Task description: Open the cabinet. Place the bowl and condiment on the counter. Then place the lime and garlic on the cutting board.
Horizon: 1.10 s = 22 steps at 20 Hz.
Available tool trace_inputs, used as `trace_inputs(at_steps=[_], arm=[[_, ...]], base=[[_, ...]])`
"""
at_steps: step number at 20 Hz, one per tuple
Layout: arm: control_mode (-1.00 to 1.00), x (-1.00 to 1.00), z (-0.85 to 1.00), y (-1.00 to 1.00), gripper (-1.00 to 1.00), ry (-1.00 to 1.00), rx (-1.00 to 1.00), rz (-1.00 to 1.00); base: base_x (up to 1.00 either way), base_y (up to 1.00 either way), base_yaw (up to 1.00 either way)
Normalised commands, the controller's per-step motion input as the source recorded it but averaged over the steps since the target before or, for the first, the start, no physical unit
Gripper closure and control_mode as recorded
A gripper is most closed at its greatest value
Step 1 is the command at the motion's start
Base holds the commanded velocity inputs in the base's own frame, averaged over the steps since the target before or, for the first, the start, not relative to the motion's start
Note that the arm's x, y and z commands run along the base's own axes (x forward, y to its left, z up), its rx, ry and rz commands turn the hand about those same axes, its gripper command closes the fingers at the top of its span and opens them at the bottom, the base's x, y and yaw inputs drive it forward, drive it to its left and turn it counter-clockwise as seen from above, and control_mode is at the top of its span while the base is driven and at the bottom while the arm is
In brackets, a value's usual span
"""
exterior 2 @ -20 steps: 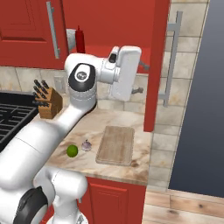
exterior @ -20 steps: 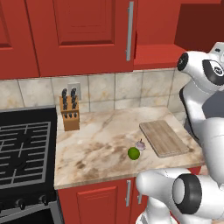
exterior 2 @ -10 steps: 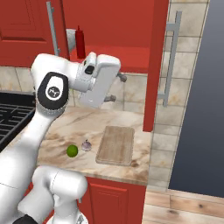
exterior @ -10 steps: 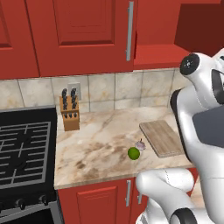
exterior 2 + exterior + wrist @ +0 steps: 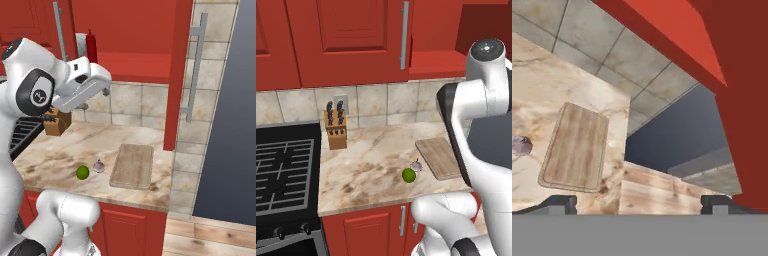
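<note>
Gripper (image 5: 101,92) is wide open, holding nothing, but reaching past that open cabinet door (image 5: 176,75) could easily topple the condiment bottle (image 5: 91,46).

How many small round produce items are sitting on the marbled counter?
2: a bright green lime and a pale pinkish garlic bulb close beside it, both left of the wooden cutting board.
</note>
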Motion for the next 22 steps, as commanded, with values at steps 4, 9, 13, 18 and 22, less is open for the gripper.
trace_inputs(at_steps=[4,9,13,18,22], arm=[[-1.0,0.42,0.22,1.0,-1.0,-0.15,0.5,0.29],[-1.0,0.53,0.44,0.94,-1.0,-0.25,0.36,0.06],[-1.0,0.57,0.29,0.69,-1.0,-0.22,0.25,-0.01],[-1.0,0.53,0.07,0.25,-1.0,-0.09,0.17,-0.14],[-1.0,0.56,0.0,0.32,-1.0,-0.04,0.08,-0.14]], base=[[0.0,0.0,0.0],[0.0,0.0,0.0],[0.0,0.0,0.0],[0.0,0.0,0.0],[0.0,0.0,0.0]])
